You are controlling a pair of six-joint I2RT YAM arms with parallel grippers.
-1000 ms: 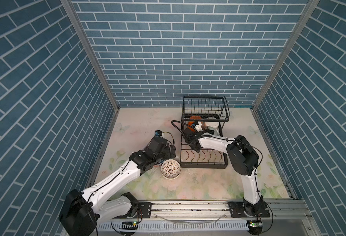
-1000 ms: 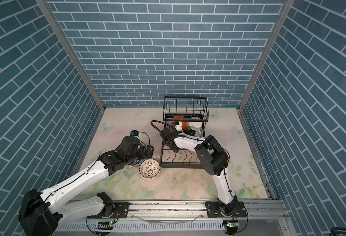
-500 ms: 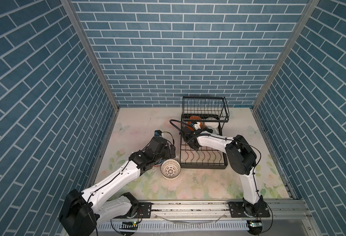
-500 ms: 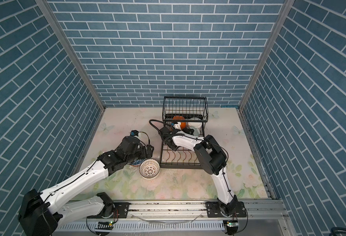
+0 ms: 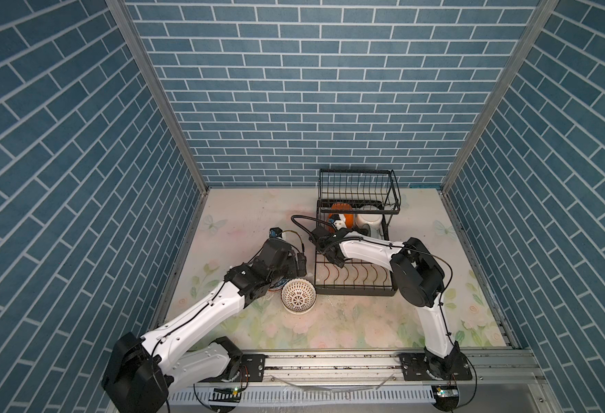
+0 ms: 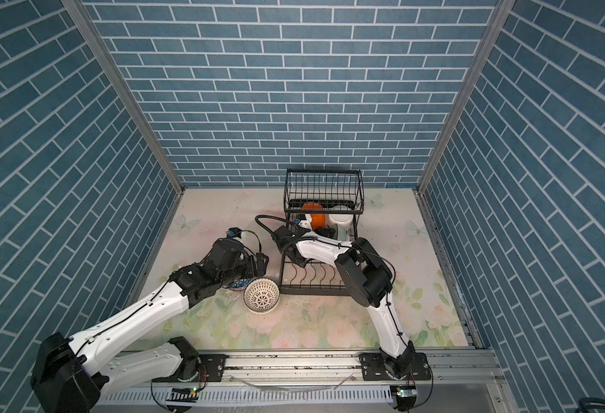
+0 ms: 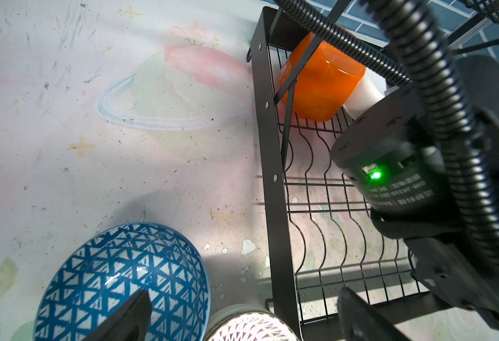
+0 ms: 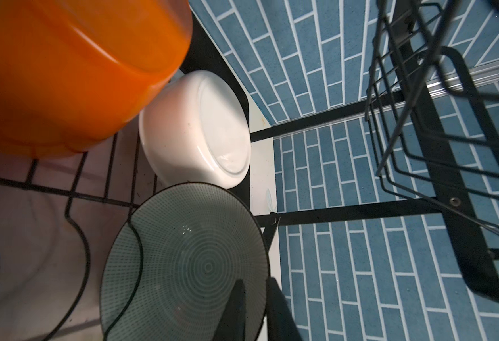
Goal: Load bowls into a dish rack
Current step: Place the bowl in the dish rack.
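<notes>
Mint-green bowl [image 8: 183, 259] stands loaded in the lower tray of the dish rack [image 5: 356, 292].
The right gripper [image 8: 257, 313] has just parted its jaws astride the rim; the left gripper [image 7: 239, 321], spread wide, hangs above the blue-patterned bowl [image 7: 124, 274] beside the rack.

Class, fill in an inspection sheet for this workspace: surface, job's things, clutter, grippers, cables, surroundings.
Surface: floral mat, scuffed.
Job's things: orange bowl, white bowl and green bowl in dish rack; blue-patterned bowl and lattice bowl on the mat.
Clutter: nothing seen.
Grippers: left gripper open near blue-patterned bowl; right gripper straddles green bowl's rim, grip unclear.
Cables: black corrugated cable loops beside dish rack.
Surroundings: blue brick walls, metal rail.
</notes>
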